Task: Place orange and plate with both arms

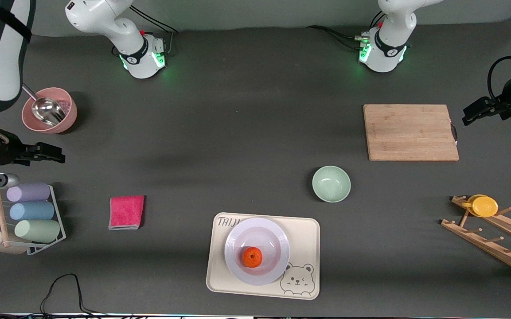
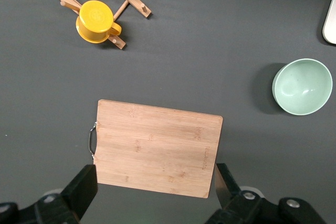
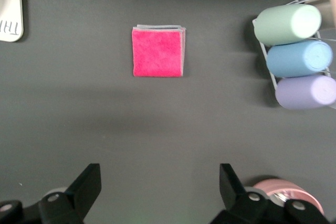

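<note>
On the tray (image 1: 310, 248): orange (image 1: 252, 257) in plate (image 1: 257, 250), your placement looks done.
Left gripper (image 2: 156, 186): over the board (image 2: 156, 148), jaws wide, empty.
Right gripper (image 3: 159, 186): over bare table (image 3: 157, 124), jaws wide, empty.

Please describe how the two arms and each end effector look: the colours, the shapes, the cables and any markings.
Both arms are glossy white with rounded, jointed segments and black bands. The right arm's base and the left arm's base glow green, carry a small dark logo, and have black cables attached. The left end effector and right end effector are black, with two blocky angular fingers and silver screws.
</note>
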{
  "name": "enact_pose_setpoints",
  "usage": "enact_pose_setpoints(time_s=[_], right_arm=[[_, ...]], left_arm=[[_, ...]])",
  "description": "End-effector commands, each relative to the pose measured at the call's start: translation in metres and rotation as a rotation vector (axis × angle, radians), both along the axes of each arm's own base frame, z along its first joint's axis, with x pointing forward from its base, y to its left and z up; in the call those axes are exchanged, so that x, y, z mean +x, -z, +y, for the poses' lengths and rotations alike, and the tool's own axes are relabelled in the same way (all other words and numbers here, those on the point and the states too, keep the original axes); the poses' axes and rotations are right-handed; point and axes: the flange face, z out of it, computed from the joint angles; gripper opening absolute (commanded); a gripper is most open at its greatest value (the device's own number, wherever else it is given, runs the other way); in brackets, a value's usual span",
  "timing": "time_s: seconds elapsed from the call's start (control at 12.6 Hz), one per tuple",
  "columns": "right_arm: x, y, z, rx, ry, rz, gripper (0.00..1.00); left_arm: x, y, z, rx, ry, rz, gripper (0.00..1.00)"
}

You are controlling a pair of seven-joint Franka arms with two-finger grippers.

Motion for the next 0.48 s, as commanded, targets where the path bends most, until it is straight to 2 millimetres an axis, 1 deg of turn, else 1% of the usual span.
enact_pose_setpoints(time_s=[0.0,0.08,0.24,0.4], right_arm=[[-0.0027,-0.0076,-0.0058,-0.006,0.04,0.019,1.0],[-0.0047,-0.0073,-0.0134,0.035,0.06,0.023,1.0],[-0.0065,-0.0085,-0.0149,0.045,0.061,0.03,1.0],[-0.0045,-0.008,-0.0117,0.035,0.053,0.022,1.0]], left_arm=[[-0.0073,-0.0077,-0.0018,0.012,0.005,0.003,1.0],[-0.0078,-0.0067,-0.0018,0.012,0.005,0.007,1.0],[-0.0078,-0.0075,-0.0057,0.013,0.011,0.004,1.0],[-0.0071,-0.0082,-0.0026,0.013,0.009,-0.003,1.0]])
